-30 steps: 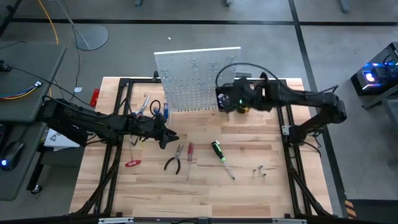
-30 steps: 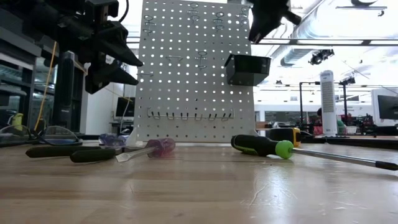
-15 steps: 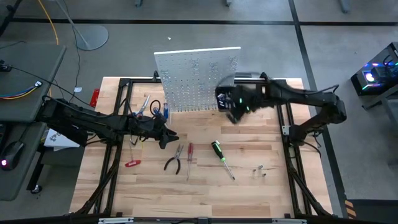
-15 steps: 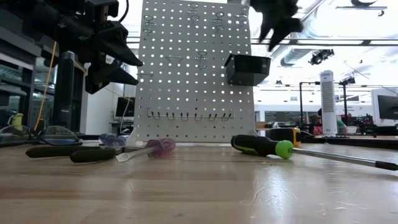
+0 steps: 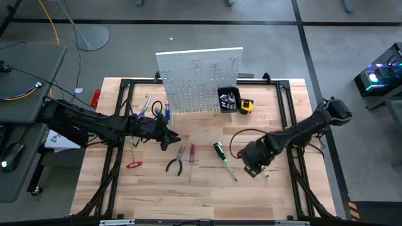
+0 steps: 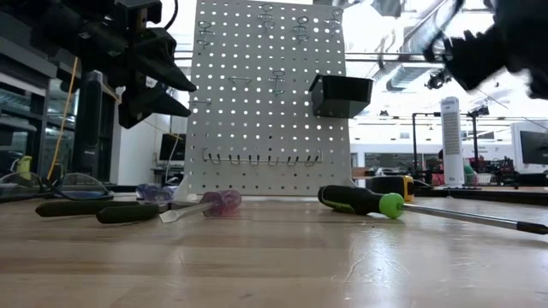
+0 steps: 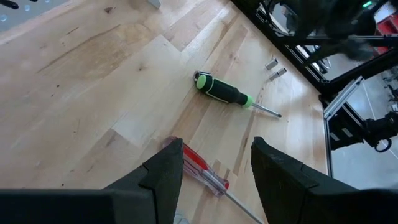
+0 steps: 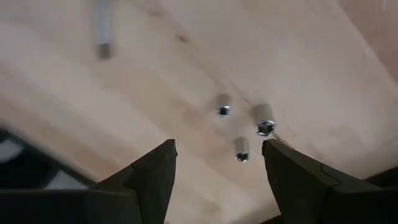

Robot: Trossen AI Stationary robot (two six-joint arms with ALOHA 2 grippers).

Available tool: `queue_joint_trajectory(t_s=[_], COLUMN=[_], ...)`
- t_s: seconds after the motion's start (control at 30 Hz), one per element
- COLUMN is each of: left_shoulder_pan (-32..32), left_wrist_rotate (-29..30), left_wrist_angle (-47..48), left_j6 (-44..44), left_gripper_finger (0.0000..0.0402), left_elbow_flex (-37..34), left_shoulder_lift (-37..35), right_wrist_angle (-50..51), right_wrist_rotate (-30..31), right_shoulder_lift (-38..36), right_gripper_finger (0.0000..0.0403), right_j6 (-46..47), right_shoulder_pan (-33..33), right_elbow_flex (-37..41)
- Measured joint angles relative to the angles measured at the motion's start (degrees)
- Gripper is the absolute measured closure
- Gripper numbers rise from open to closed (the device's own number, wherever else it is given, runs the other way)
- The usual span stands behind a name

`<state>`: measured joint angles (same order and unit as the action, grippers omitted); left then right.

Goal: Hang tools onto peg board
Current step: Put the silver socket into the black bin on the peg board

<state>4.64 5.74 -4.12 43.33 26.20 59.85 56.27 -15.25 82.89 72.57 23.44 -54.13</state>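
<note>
At the table's far edge: white peg board (image 5: 200,80) upright, small black bin (image 5: 228,99) fixed to its front, yellow tape measure (image 5: 247,106) just beside. On the wood, mid-table: dark-handled pliers (image 5: 175,161), red screwdriver (image 5: 192,156), green-black screwdriver (image 5: 222,157), red T-handle tool (image 5: 134,164) toward the left. Near the board's left foot: blue-handled tools (image 5: 160,111), loosely grouped. Right gripper (image 8: 216,163) low over three small metal sockets (image 8: 243,123), fingers spread, nothing between them. Left gripper (image 7: 217,163) parked above the red screwdriver, jaws apart, empty. No tool visibly hung on the board.
</note>
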Motion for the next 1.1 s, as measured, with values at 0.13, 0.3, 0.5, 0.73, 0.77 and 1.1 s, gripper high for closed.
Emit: queue_joint_trajectory(t_s=[0.13, 0.3, 0.5, 0.73, 0.77, 1.1], left_shoulder_pan=[0.0, 0.0, 0.0, 0.0, 0.0, 0.0], left_wrist_rotate=[0.0, 0.0, 0.0, 0.0, 0.0, 0.0], left_wrist_angle=[0.0, 0.0, 0.0, 0.0, 0.0, 0.0], left_j6=[0.0, 0.3, 1.0, 1.0, 1.0, 1.5], left_gripper_finger=[0.0229, 0.0229, 0.0229, 0.0229, 0.0229, 0.0229], left_elbow_flex=[0.0, 0.0, 0.0, 0.0, 0.0, 0.0], left_shoulder_lift=[0.0, 0.0, 0.0, 0.0, 0.0, 0.0], right_wrist_angle=[-0.9, -4.5, -11.2, -12.9, -13.5, -15.8], right_wrist_rotate=[0.3, 0.3, 0.3, 4.3, 4.5, 3.5], right_shoulder_lift=[0.0, 0.0, 0.0, 0.0, 0.0, 0.0], right_gripper_finger=[0.0172, 0.0171, 0.0171, 0.0171, 0.0171, 0.0242], right_j6=[8.9, 14.0, 19.2, 22.4, 22.5, 22.6], right_shoulder_pan=[1.8, 3.0, 3.7, 3.7, 3.7, 3.7], right_elbow_flex=[4.6, 7.8, 12.9, 16.0, 16.1, 16.1])
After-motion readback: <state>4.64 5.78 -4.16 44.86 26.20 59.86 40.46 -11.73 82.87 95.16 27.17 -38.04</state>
